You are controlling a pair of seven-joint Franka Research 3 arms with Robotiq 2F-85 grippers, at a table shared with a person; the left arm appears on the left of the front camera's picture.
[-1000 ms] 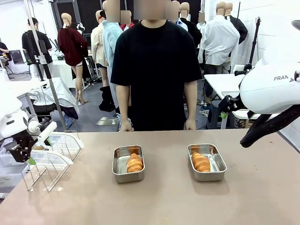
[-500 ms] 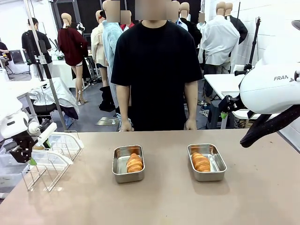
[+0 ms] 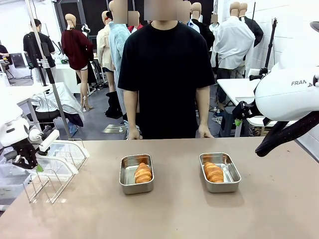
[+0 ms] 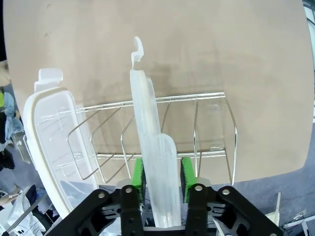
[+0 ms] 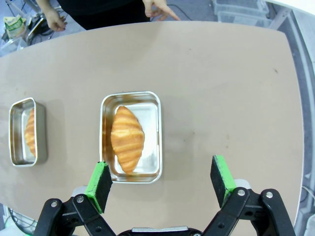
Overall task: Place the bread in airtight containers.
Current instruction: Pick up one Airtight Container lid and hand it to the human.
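At the left edge of the desk [image 3: 169,214] stands a wire rack [image 4: 211,123]; mid-frame, two steel containers [image 3: 135,189] each hold a bread roll [image 3: 143,173]. The left jaws straddle an upright clear lid [image 4: 147,118], grip uncertain: clamp squarely, then lift straight up. The right jaws gape, released.

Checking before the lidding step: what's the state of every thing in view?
Left-side shiny steel pan: lidless, holds a golden-brown ridged roll.
Right-side shiny steel pan: lidless, holds the other roll.
Clear white-rimmed plastic lid: upright in wire rack.
Second clear lid: on edge at the rack's end.
Left gripper: pads flank the upright lid; grip unconfirmed.
Right gripper: open, empty, above the table.
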